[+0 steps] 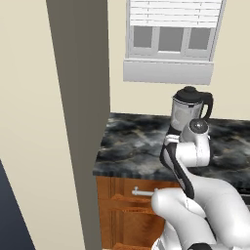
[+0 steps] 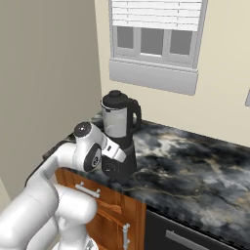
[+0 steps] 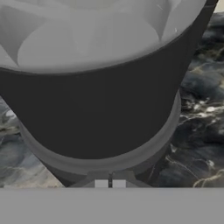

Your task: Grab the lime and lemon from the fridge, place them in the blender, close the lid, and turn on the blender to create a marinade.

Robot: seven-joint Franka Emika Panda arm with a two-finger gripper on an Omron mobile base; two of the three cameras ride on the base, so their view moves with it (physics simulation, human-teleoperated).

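On the dark marbled surface (image 3: 197, 122), the blender (image 3: 96, 113) base stands just ahead of the closed, empty jaws.

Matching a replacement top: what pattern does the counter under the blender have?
Black marble counter veined with grey, white and gold; clearest in the right base view.

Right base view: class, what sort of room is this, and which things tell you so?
Most likely a home kitchen. A blender with its lid on stands on a dark marbled counter, above wooden cabinets, under a window with blinds.
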